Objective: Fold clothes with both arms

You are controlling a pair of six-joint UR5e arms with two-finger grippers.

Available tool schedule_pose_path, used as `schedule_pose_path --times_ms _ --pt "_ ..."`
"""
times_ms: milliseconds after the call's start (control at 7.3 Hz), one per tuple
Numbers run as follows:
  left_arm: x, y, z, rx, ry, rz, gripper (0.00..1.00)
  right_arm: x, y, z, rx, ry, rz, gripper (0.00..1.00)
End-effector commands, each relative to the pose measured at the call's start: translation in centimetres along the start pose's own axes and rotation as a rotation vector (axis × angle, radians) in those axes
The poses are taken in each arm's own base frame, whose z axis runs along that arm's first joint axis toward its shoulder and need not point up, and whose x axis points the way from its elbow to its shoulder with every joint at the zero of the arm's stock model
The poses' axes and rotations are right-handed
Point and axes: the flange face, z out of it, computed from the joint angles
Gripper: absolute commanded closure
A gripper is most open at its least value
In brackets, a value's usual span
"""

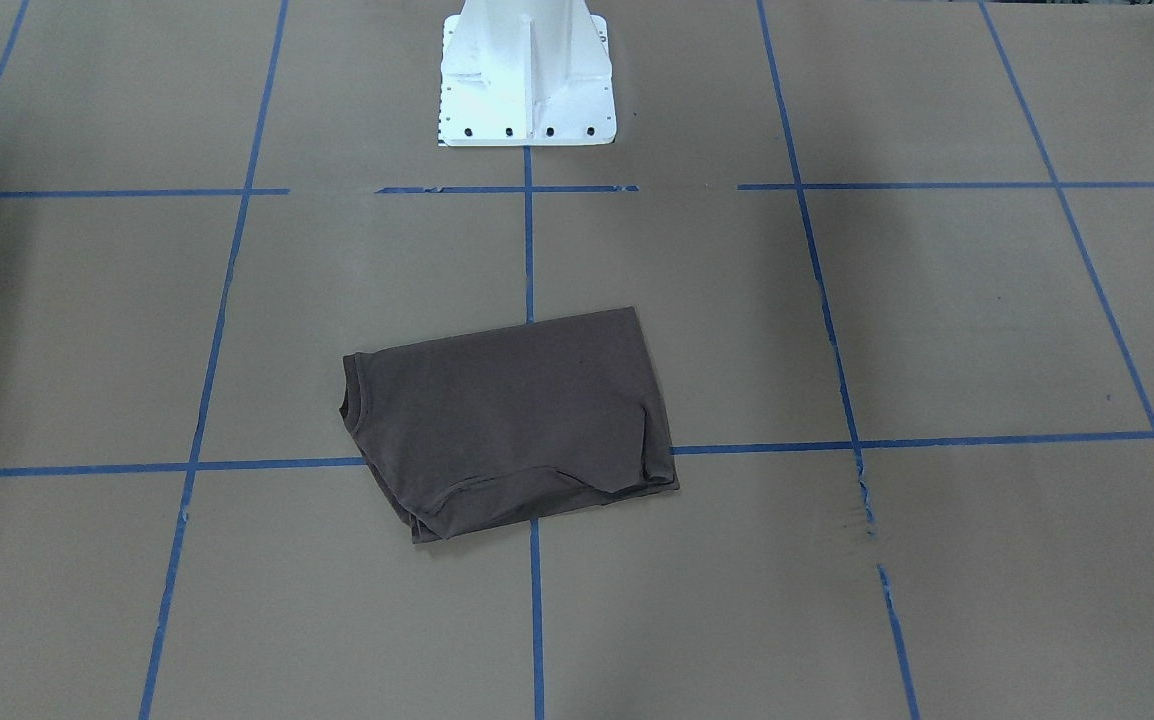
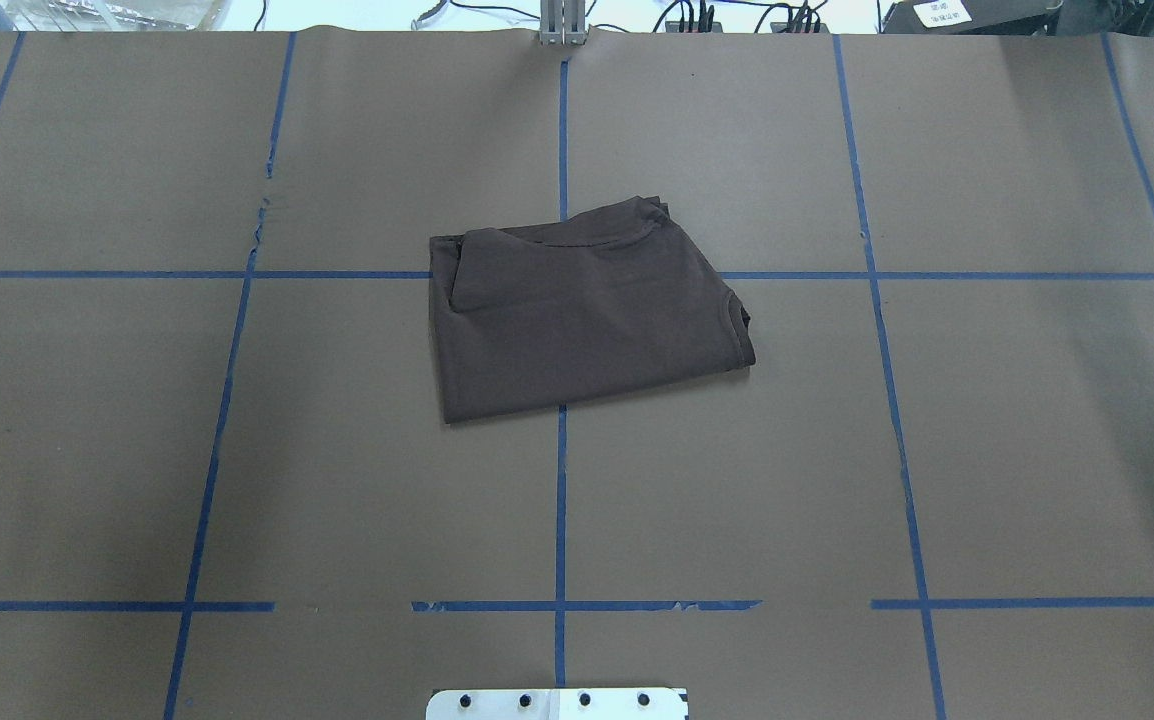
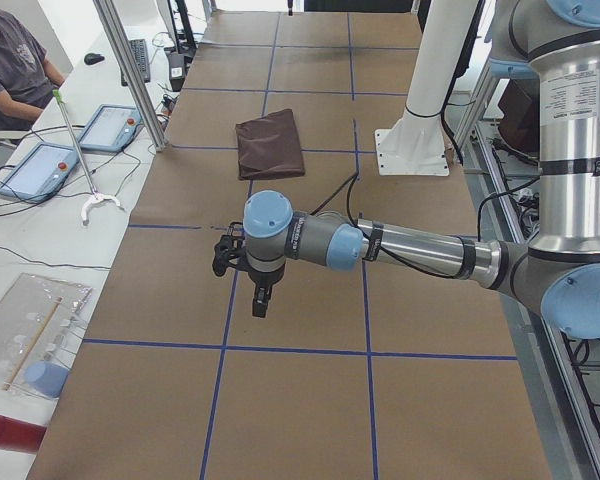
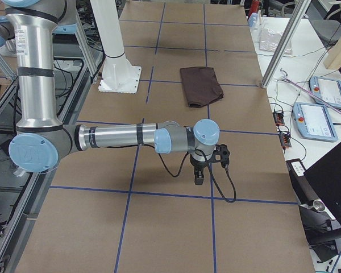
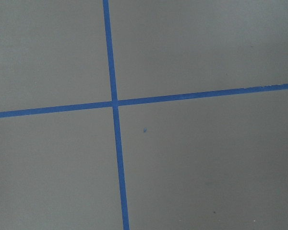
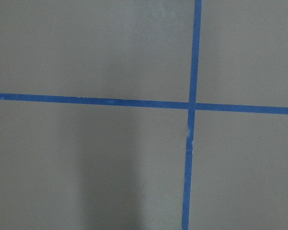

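The T-shirt (image 1: pixel 507 420) lies folded small on the counter (image 1: pixel 937 300) in front of the white pedestal (image 1: pixel 527 80), the left claw (image 3: pixel 263 298) and right claw (image 4: pixel 198 177) hang far out either side of that pedestal, both wide open, and the folding looks finished, calling for at most a tidy-up.

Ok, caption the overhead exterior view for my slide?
Folded dark grey-brown cotton T-shirt lying mid-table on brown paper gridded with blue tape.
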Motion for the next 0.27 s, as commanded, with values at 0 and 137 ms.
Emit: schedule_pose_path --times_ms 0,137 --pt "0.35 -0.08 -0.32 0.004 0.001 0.005 0.0 0.23 0.02 0.3 -0.006 0.003 0.004 0.0" --pt "0.64 -0.14 -0.45 0.005 0.016 0.007 0.0 0.05 0.01 0.14 -0.003 0.001 0.0 0.0"
